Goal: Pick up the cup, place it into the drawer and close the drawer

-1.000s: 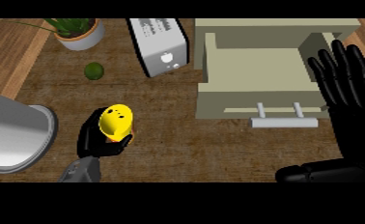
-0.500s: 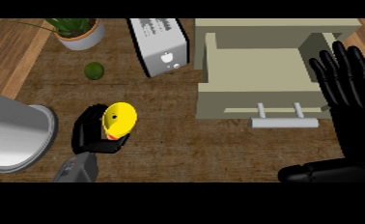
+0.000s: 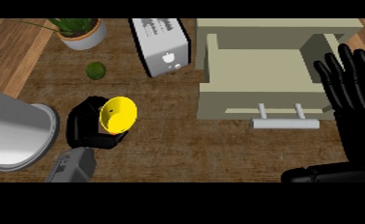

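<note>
I am clamping my left robot hand (image 3: pixel 84 127) around the sidewall of the small yellow plastic cup (image 3: pixel 118 114), probably light, stiff and slick, at eight o'clock, well apart from the open beige drawer (image 3: pixel 264 71).

Beyond the left hand (image 3: pixel 87 127) the counter (image 3: pixel 214 153) carries a potted plant (image 3: pixel 80 32), perhaps a lime (image 3: pixel 95 70), a toaster (image 3: pixel 162 48), and rightward a drawer unit (image 3: pixel 235 100).
</note>
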Motion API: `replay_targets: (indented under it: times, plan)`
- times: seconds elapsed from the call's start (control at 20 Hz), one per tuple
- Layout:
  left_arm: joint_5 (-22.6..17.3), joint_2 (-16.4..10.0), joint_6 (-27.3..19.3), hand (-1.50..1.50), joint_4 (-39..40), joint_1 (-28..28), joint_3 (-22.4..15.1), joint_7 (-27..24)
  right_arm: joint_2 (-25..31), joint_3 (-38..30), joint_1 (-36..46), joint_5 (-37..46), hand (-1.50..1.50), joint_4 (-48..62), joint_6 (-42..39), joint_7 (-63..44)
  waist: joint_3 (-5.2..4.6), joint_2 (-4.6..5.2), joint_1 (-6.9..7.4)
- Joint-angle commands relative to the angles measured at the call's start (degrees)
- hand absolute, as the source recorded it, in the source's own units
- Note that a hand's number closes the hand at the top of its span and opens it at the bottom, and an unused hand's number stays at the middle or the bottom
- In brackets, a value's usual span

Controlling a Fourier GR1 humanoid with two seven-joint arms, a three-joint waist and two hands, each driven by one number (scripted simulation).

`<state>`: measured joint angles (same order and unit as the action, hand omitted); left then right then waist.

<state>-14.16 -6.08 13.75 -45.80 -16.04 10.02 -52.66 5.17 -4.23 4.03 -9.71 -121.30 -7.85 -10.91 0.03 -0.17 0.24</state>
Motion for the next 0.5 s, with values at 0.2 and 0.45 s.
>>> replay_targets:
  times: [0.2, 0.45]
  plan:
    - [-1.23, 2.19, -1.31, 1.50, -22.29, 2.14, -6.42, 15.33, -0.42, 0.83, -4.25, 0.11, -1.50, -1.81, -1.34, 1.07, 0.03, -0.09, 0.03]
    - [-2.52, 5.10, -7.14, 1.50, -32.40, -1.83, -8.75, 26.66, 0.45, -1.32, 1.24, -1.19, -1.50, 0.65, 0.00, -0.67, 0.01, -0.03, 0.02]
